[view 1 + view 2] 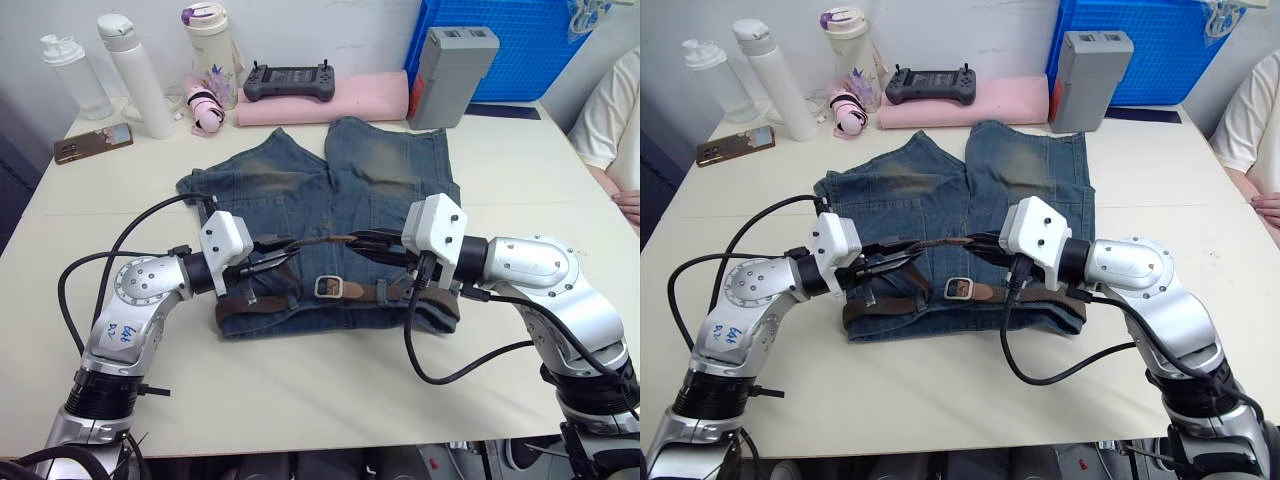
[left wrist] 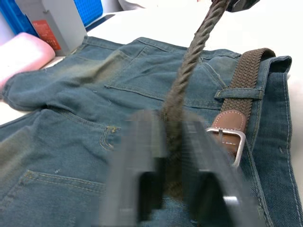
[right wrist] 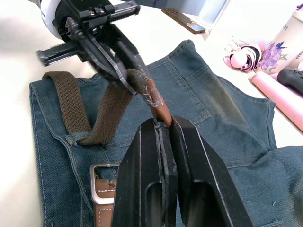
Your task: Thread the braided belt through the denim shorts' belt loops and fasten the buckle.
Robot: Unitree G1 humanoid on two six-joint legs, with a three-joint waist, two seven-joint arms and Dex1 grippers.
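The denim shorts lie flat on the table, waistband toward me. The braided belt runs along the waistband under a belt loop, and the silver buckle rests at the middle. The belt's free end rises off the shorts and spans the gap between my two grippers. My left gripper is shut on the woven strap. Facing it, my right gripper is shut on the brown leather tip, just above the buckle.
Along the table's far edge stand bottles, a phone, a black controller on pink foam, a grey box and a blue crate. A person's arm shows at the right edge.
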